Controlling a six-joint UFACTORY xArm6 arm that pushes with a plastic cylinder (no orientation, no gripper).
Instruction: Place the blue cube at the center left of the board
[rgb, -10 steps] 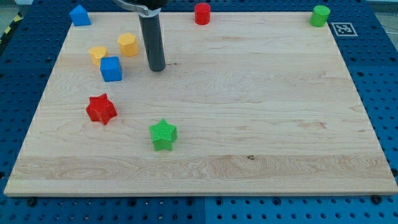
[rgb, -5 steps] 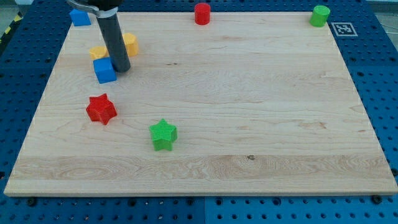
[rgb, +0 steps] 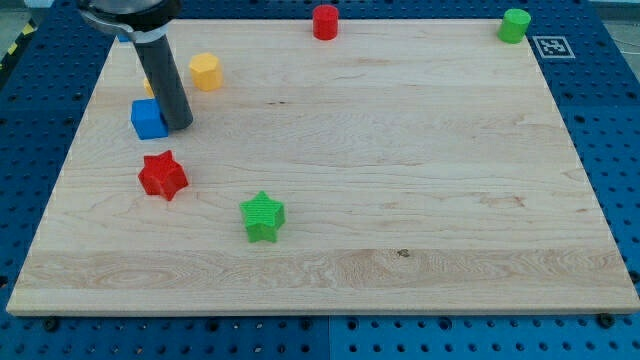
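Note:
The blue cube sits on the wooden board near its left edge, above the red star. My tip rests on the board, touching the cube's right side. The rod rises toward the view's top left and hides most of a yellow block behind it and of the blue block in the top left corner.
A yellow hexagonal block lies right of the rod. A green star lies lower, toward the middle. A red cylinder stands at the top edge and a green cylinder in the top right corner.
My tip has moved left and slightly down, reaching the blue cube's right side and pushing it left and a little down toward the board's left edge.

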